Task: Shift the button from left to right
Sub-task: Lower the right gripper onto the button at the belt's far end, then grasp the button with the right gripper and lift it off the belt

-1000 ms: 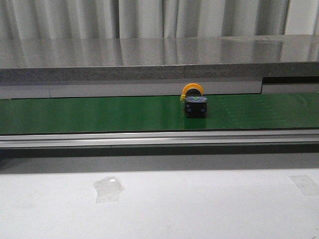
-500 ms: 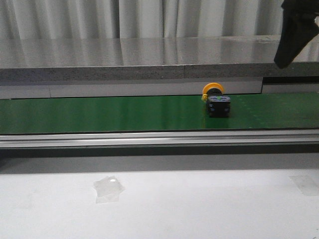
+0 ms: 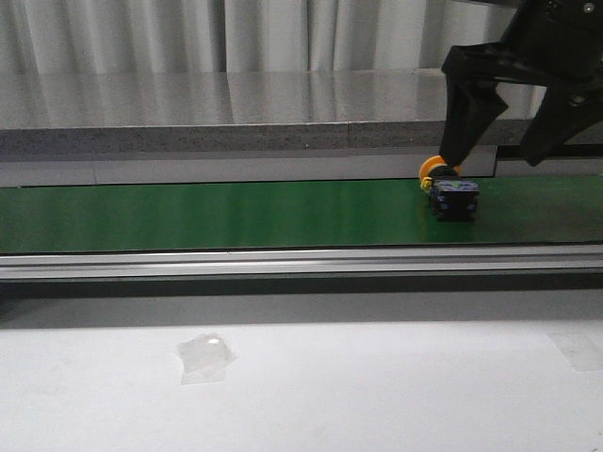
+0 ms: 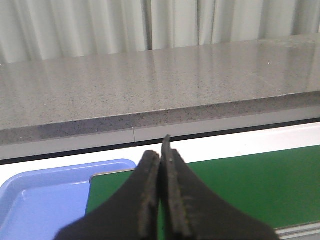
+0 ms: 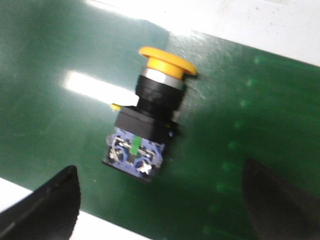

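Two tools | R tool [image 3: 504, 127] released above button [image 3: 453, 197] | L tool [image 4: 161, 165] clenched, empty

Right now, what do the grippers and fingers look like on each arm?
Both are matte black. The right gripper has a blocky black body that forks into two angular, tapering fingers; its wrist view shows only rounded dark tips. The left gripper has two slim, wedge-shaped fingers with rough, grainy inner faces. No cables, labels or markings are visible.

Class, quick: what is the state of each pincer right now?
Left pincer: closed, holding nothing.
Right pincer: open above the yellow-capped black push-button, not gripping it.
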Controlling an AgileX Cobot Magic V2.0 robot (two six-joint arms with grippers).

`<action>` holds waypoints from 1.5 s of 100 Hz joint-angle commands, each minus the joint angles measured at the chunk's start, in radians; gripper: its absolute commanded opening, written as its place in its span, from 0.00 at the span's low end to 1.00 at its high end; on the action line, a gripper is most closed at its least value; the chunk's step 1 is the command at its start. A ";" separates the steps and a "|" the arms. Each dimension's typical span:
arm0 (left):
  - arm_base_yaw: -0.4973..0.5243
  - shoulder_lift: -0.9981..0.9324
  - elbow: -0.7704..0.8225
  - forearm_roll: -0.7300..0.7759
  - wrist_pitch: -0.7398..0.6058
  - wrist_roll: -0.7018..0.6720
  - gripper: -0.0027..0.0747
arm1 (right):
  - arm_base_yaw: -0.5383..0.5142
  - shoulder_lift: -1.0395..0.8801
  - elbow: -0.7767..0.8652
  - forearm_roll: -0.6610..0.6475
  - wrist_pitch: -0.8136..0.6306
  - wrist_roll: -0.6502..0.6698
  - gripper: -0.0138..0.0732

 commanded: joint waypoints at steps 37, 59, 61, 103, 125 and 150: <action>-0.006 0.003 -0.027 -0.013 -0.078 -0.003 0.01 | 0.008 0.082 -0.060 -0.093 -0.052 -0.002 0.88; -0.006 0.003 -0.027 -0.013 -0.076 -0.003 0.01 | 0.008 0.090 -0.062 -0.093 -0.013 0.004 0.43; -0.006 0.003 -0.027 -0.013 -0.076 -0.003 0.01 | 0.008 0.090 -0.063 -0.093 -0.008 0.004 0.39; -0.006 0.003 -0.027 -0.013 -0.076 -0.003 0.01 | -0.103 0.051 -0.206 -0.134 0.163 0.004 0.32; -0.006 0.003 -0.027 -0.013 -0.076 -0.003 0.01 | -0.285 0.017 -0.208 -0.151 0.150 -0.012 0.32; -0.006 0.003 -0.027 -0.013 -0.076 -0.003 0.01 | -0.471 0.018 -0.208 -0.151 0.137 -0.012 0.32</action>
